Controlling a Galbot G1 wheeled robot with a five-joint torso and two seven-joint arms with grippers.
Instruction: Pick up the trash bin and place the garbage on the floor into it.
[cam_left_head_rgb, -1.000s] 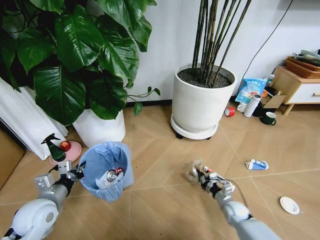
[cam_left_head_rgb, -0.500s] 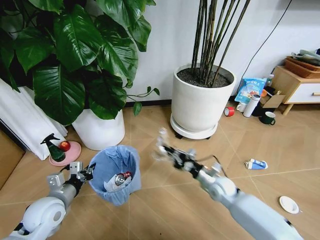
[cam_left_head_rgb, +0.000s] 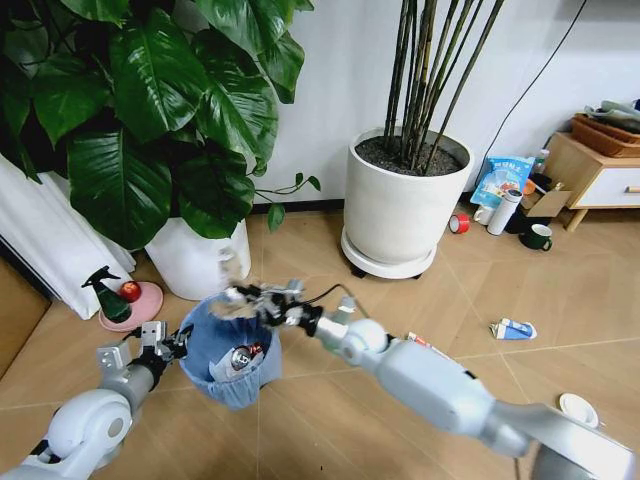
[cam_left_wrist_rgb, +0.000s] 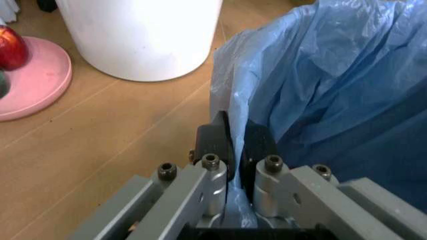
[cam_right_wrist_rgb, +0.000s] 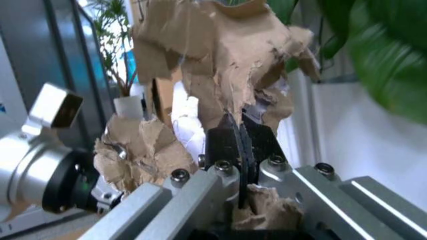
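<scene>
The trash bin (cam_left_head_rgb: 232, 352) is a small round tub lined with a crinkly, thin light blue plastic bag, and it sits at the near left, held off the chevron-planked tan wooden floor (cam_left_head_rgb: 330, 400). The left gripper (cam_left_head_rgb: 172, 343) pinches the bin's left rim: in the left wrist view its two black fingers (cam_left_wrist_rgb: 215, 142) are closed together on a fold of the blue bag (cam_left_wrist_rgb: 333, 85), with bare wood beneath. Inside the bin lie a shiny can with red print (cam_left_head_rgb: 243, 356) and some pale crumpled stuff. The right gripper (cam_left_head_rgb: 243, 298) reaches across from the right and hangs over the bin's far rim, its jaws clamped tight on a torn, ragged piece of brown paper (cam_right_wrist_rgb: 220, 65), fibrous at the edges and crumpled into folds. Just behind the bin stands a smooth white pot (cam_left_head_rgb: 198, 262) holding a plant with broad glossy green leaves (cam_left_head_rgb: 160, 110); a pink dish with a red apple (cam_left_head_rgb: 130, 292) and a dark spray bottle (cam_left_head_rgb: 106, 296) sits to the bin's far left. A larger white pot of dark bare stems (cam_left_head_rgb: 406, 205) stands farther right. On the floor to the right remain a thin tube (cam_left_head_rgb: 425, 345), a blue-white carton (cam_left_head_rgb: 513, 329) and a round white lid (cam_left_head_rgb: 579, 410), all well apart from the bin.
</scene>
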